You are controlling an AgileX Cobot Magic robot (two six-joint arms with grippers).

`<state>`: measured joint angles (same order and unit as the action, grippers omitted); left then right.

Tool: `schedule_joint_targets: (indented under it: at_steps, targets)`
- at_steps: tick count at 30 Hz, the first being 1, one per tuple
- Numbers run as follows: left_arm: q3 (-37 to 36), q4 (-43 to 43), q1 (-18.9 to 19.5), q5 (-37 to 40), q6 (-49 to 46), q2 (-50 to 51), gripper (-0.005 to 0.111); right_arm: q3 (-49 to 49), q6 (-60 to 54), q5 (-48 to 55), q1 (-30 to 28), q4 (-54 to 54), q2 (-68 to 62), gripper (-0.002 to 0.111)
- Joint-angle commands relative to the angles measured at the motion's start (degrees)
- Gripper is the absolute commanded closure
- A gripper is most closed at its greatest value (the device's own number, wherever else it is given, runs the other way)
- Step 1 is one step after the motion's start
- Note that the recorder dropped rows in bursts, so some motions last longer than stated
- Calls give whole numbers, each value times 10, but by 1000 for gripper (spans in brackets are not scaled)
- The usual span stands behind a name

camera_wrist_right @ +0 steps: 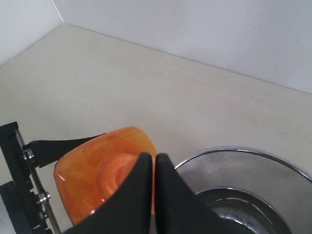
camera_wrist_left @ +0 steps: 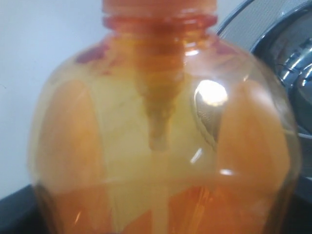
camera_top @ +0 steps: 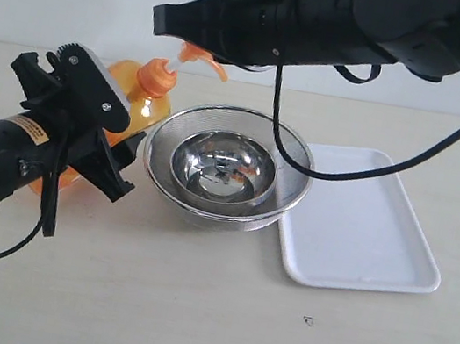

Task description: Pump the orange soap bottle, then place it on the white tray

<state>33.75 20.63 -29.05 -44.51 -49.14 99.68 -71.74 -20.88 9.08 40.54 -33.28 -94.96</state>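
Your left claw (camera_top: 116,152) clasps the orange soap bottle (camera_top: 148,97) round its belly: likely slick, liquid-heavy, yielding plastic. Your right claw (camera_wrist_right: 155,168), pinched closed, tops the pump head (camera_wrist_right: 114,173).

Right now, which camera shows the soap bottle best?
The exterior view: the bottle shows pump, neck and shoulder, though the left gripper covers its lower body. The left wrist view gives a blurry close-up of its body; the right wrist view sees its top, behind the shut right gripper.
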Motion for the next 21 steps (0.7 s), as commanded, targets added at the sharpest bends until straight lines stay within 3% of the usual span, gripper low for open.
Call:
schedule_joint_targets:
  at_steps: [1, 21]
  targets:
    - [8, -41, -2, -64, 12, -9, 102, 1, -6, 28, 15, -4, -16, 108]
    - [8, -43, -2, -65, 12, -9, 102, 1, -3, 29, 40, -11, -69, 108]
